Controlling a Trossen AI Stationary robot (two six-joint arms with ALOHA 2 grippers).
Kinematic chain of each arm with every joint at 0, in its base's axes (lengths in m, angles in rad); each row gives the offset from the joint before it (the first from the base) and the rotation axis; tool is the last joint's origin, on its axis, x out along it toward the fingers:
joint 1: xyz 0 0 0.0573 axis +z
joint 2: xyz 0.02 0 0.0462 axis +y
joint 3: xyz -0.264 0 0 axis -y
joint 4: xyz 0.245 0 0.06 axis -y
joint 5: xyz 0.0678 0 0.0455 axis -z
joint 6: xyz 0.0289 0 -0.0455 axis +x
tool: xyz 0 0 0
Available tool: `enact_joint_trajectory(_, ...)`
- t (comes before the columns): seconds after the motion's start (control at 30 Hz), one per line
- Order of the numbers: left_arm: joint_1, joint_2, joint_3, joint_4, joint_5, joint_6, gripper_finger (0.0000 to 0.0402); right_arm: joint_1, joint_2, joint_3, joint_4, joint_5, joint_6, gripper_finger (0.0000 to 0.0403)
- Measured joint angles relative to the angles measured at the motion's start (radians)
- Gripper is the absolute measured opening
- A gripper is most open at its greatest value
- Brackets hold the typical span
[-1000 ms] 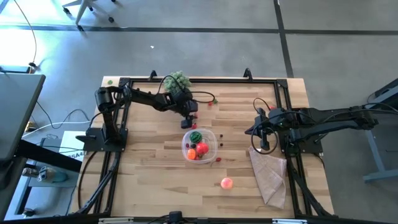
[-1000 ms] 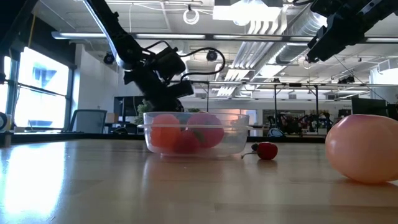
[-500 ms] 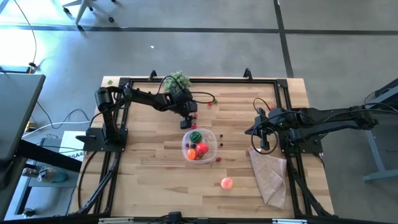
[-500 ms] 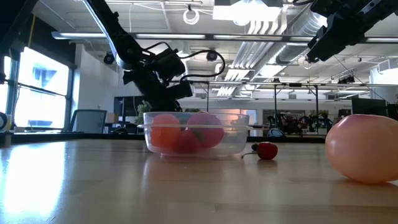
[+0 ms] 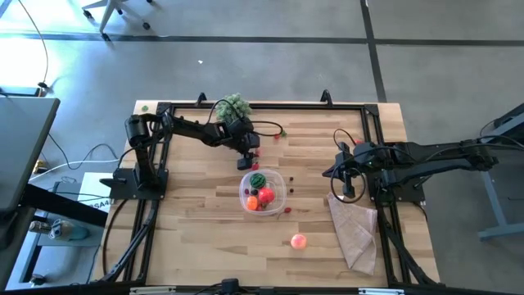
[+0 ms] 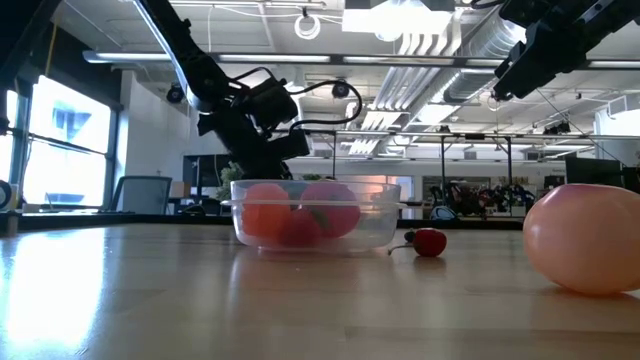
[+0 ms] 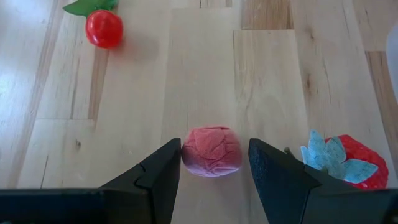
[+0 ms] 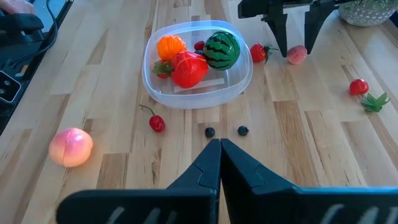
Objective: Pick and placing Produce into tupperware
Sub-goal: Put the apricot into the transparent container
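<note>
The left gripper (image 7: 214,163) is set low over the table (image 5: 196,213), toward its far edge, with the fingers (image 7: 157,174) spread to either side of a small pink raspberry (image 7: 211,151); the berry sits between the pads with a sliver of gap on each side, so it is bracketed rather than pinched. That stance appears chosen so that closing would trap the berry squarely. Just beside it, a strawberry (image 7: 356,160) with a pale blue-green leaf cap is seen, and farther off a red cherry tomato (image 7: 104,28) with a green leaf.

The tupperware (image 8: 158,87) stands near the middle of the table, close to the left gripper on its near side. It is a squarish clear tub with a whitish rim, and it is already loaded with a striped green watermelon (image 8: 221,46), an orange piece (image 8: 170,46) and a red pepper (image 8: 189,68). Loose on the table are a cherry (image 8: 157,123) and two dark blueberries (image 8: 210,131) beside the tub, and a pink peach (image 5: 299,241) toward the near edge.

The right gripper (image 8: 220,155) is held over the right side of the table by a tan cloth (image 5: 354,229), its fingers pressed together and nothing carried
</note>
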Motion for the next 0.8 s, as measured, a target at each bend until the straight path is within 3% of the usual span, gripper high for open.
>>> enact_joint_trajectory(0.23, 0.0, 0.0, 0.0, 0.0, 0.0, 0.0, 0.0175, 0.0, 0.0, 0.0, 0.0, 0.0, 0.0, 0.0)
enact_joint_trajectory(0.53, 0.0, 0.0, 0.0, 0.0, -0.001, 0.0, 0.0136, 0.0, 0.0, 0.0, 0.0, 0.0, 0.0, 0.0)
enact_joint_trajectory(0.8, 0.0, 0.0, 0.0, 0.0, -0.004, 0.0, 0.0138, 0.0, 0.0, 0.0, 0.0, 0.0, 0.0, 0.0)
